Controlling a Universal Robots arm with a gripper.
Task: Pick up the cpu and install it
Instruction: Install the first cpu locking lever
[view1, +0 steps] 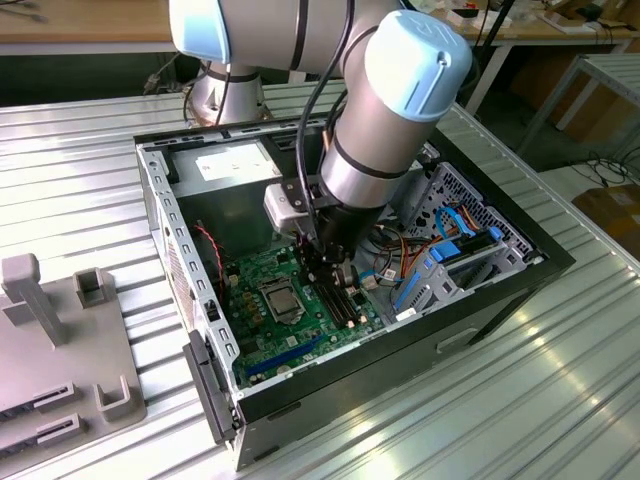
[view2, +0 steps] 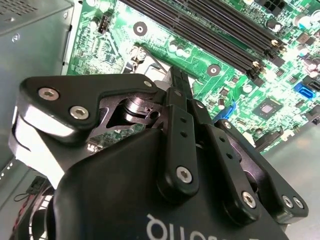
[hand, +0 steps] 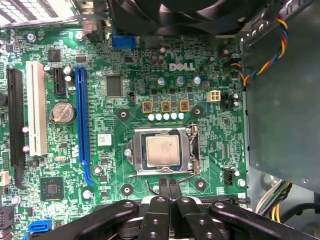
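Cpu seated in its socket.
Gripper (hand: 169, 186), fingers pressed together and empty, hovers just beside the cpu (hand: 162, 151), above the motherboard (hand: 125, 100).

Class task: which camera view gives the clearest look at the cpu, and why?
The first wrist view: the cpu faces the camera squarely, seated inside the silver socket frame. In the exterior view the cpu is small beside the gripper. The second wrist view has the gripper across that area.

Exterior view: high, angled down, open computer case (view1: 350, 300) on worktop (view1: 80, 200). Both wrist views: close, past claw (hand: 169, 184), onto shared green board (hand: 125, 100).
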